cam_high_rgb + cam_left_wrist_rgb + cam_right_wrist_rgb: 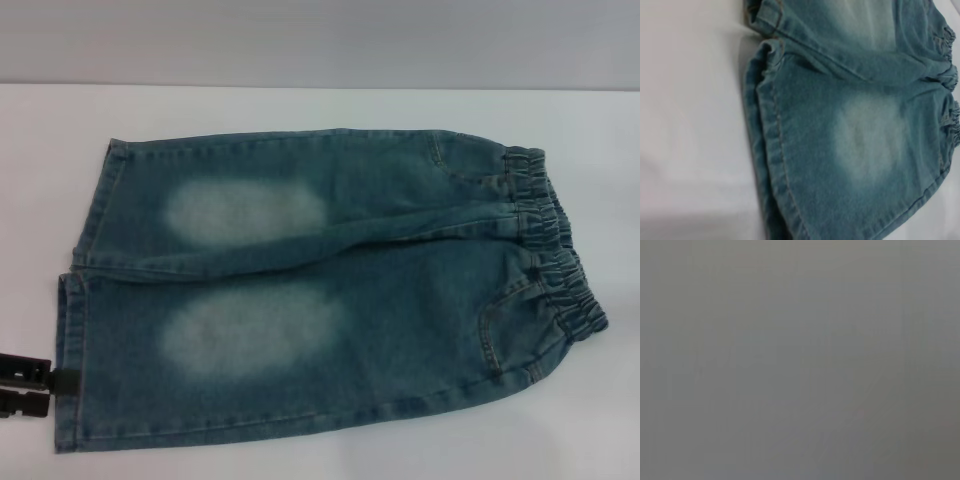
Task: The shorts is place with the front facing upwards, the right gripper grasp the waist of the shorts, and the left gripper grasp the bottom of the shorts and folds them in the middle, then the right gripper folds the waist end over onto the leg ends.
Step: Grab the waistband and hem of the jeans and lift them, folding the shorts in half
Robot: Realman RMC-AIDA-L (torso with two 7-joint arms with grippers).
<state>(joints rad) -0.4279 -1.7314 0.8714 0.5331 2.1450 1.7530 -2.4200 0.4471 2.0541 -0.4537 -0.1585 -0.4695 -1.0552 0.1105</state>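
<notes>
Two hemmed leg ends point(75, 330) of the shorts point(330, 290) lie flat beside our left gripper point(28, 385); we cannot tell its finger state.

no readable text, no labels, no brands, no numbers

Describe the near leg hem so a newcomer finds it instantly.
On the white table lie the shorts, elastic waist to the robot's right. The near leg hem is the stitched straight edge at their left end, the one beside the left end effector.
</notes>
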